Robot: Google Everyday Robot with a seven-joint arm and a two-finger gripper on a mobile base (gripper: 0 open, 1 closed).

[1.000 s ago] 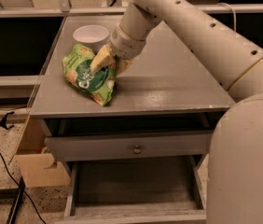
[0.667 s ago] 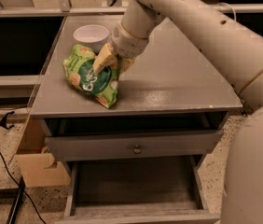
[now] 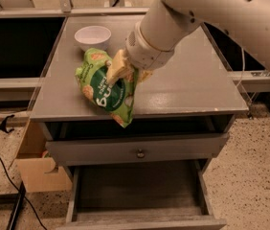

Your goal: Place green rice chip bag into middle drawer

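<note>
The green rice chip bag (image 3: pixel 104 87) hangs crumpled and tilted, its lower corner dipping past the front edge of the grey cabinet top (image 3: pixel 187 85). My gripper (image 3: pixel 120 68) is shut on the bag's upper right part, with one cream finger (image 3: pixel 117 67) lying across the foil. Below the cabinet top and under a closed drawer front with a round knob (image 3: pixel 139 153), the middle drawer (image 3: pixel 140 186) stands pulled out. Its flat grey floor is bare. The bag is still mostly over the cabinet top, behind the open drawer and slightly left of its centre.
A white bowl (image 3: pixel 93 36) sits at the back left of the cabinet top. A cardboard box (image 3: pixel 37 169) stands on the floor left of the cabinet, with a black cable (image 3: pixel 1 162) beside it. My large white arm (image 3: pixel 230 18) fills the upper right.
The gripper has carried the bag up off the cabinet top and forward to the front edge. The bowl has stayed in place.
</note>
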